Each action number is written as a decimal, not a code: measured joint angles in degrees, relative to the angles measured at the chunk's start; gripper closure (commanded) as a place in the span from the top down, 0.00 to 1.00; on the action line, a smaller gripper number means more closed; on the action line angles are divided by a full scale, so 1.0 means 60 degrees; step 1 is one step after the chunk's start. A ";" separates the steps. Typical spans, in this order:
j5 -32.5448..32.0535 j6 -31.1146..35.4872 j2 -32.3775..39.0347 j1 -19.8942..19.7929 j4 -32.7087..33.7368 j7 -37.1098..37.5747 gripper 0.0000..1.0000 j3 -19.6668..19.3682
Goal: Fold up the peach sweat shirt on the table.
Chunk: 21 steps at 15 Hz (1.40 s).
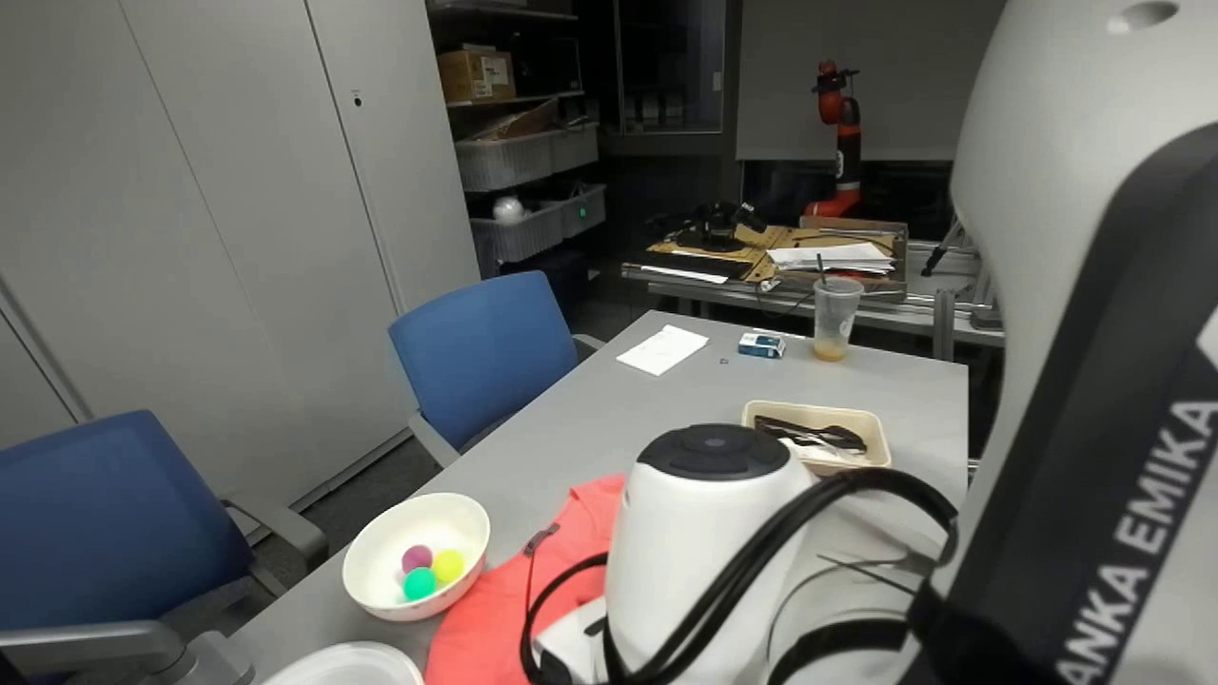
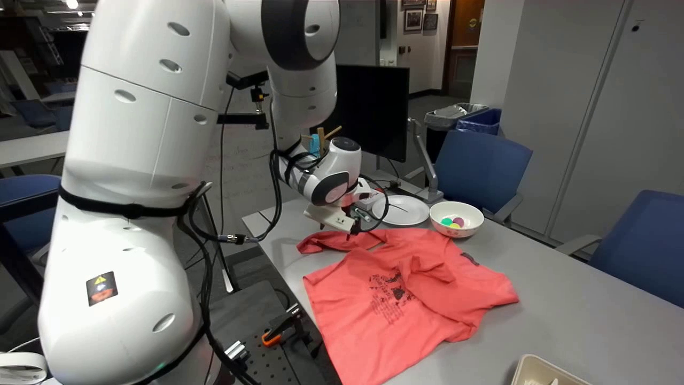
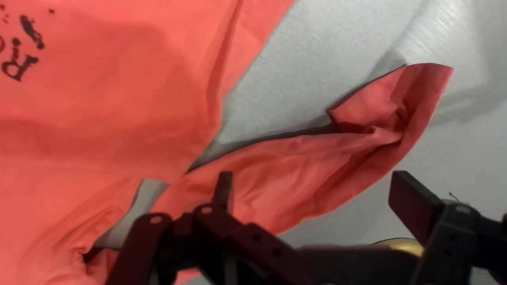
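The peach sweat shirt [image 2: 358, 326] lies spread on the light-grey table [image 2: 566, 305], dark lettering facing up. A rumpled fold of its cloth [image 2: 427, 272] rests over the front beside the print. From the far side one sleeve [image 3: 293, 170] stretches out, creased and with its cuff bent over. My gripper [image 3: 313, 184] is open above that sleeve in the wrist view; one finger [image 3: 223, 190] is over the cloth, the other over bare table. Nothing is between the fingers. In an exterior view the arm hides the gripper and much of the sweat shirt [image 1: 504, 599].
A white bowl [image 1: 366, 552] with three coloured balls stands close against the garment's collar side. Beside it is a white plate [image 2: 409, 216]. Further along the table are a beige tray [image 1: 880, 433] of utensils, a plastic cup [image 1: 835, 319] and paper [image 1: 663, 349]. A monitor [image 2: 368, 112] stands behind.
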 measured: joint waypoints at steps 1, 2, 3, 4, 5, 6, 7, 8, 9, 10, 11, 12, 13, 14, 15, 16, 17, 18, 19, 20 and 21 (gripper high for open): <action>-0.0240 0.0208 0.0212 -0.0103 0.0068 -0.0048 1.00 0.0130; -0.0530 0.0387 0.0404 -0.0175 0.0139 -0.0067 1.00 0.0230; -0.0842 0.0536 0.0579 -0.0220 0.0203 -0.0071 1.00 0.0298; -0.1157 0.0639 0.0746 -0.0238 0.0272 -0.0071 1.00 0.0332; -0.1427 0.0745 0.0910 -0.0240 0.0340 -0.0071 1.00 0.0348; -0.1682 0.0811 0.1071 -0.0247 0.0396 -0.0071 1.00 0.0356; -0.1907 0.0862 0.1221 -0.0260 0.0436 -0.0071 0.99 0.0359; -0.2130 0.0914 0.1369 -0.0272 0.0469 -0.0071 0.98 0.0359; -0.2351 0.0956 0.1509 -0.0280 0.0488 -0.0070 0.98 0.0348; -0.2541 0.0999 0.1631 -0.0285 0.0505 -0.0070 0.98 0.0336; -0.2719 0.1057 0.1746 -0.0285 0.0520 -0.0070 0.96 0.0318; -0.2873 0.1128 0.1853 -0.0285 0.0548 -0.0070 0.96 0.0299; -0.3025 0.1166 0.1960 -0.0285 0.0594 -0.0069 0.95 0.0282; -0.3157 0.1215 0.2056 -0.0285 0.0645 -0.0069 0.95 0.0272; -0.3261 0.1283 0.2145 -0.0284 0.0705 -0.0068 0.94 0.0273; -0.3380 0.1323 0.2218 -0.0283 0.0763 -0.0067 0.93 0.0275; -0.3478 0.1343 0.2279 -0.0278 0.0825 -0.0067 0.92 0.0277; -0.3571 0.1346 0.2331 -0.0272 0.0883 -0.0067 0.82 0.0279; -0.3627 0.1347 0.2380 -0.0265 0.0929 -0.0067 0.68 0.0281; -0.3699 0.1347 0.2428 -0.0261 0.0974 -0.0067 0.62 0.0281; -0.3750 0.1347 0.2466 -0.0261 0.1004 -0.0067 0.54 0.0281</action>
